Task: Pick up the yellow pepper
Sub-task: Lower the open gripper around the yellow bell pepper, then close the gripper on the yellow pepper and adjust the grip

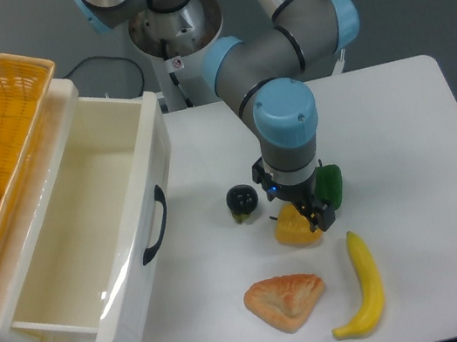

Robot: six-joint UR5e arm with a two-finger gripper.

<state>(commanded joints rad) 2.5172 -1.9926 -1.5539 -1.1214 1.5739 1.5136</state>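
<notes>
The yellow pepper (295, 229) lies on the white table, a lumpy yellow-orange shape just below the arm's wrist. My gripper (295, 209) hangs directly over it, pointing down, with its black fingers (318, 213) still well above the pepper's top. The wrist hides the upper part of the pepper, but the fingers do not press on it.
A green pepper (330, 184) sits just right of the gripper, a dark round object (241, 200) just left. A pastry wedge (285, 301) and a banana (363, 284) lie nearer the front. An open white drawer (89, 234) and a basket (6, 113) stand at left.
</notes>
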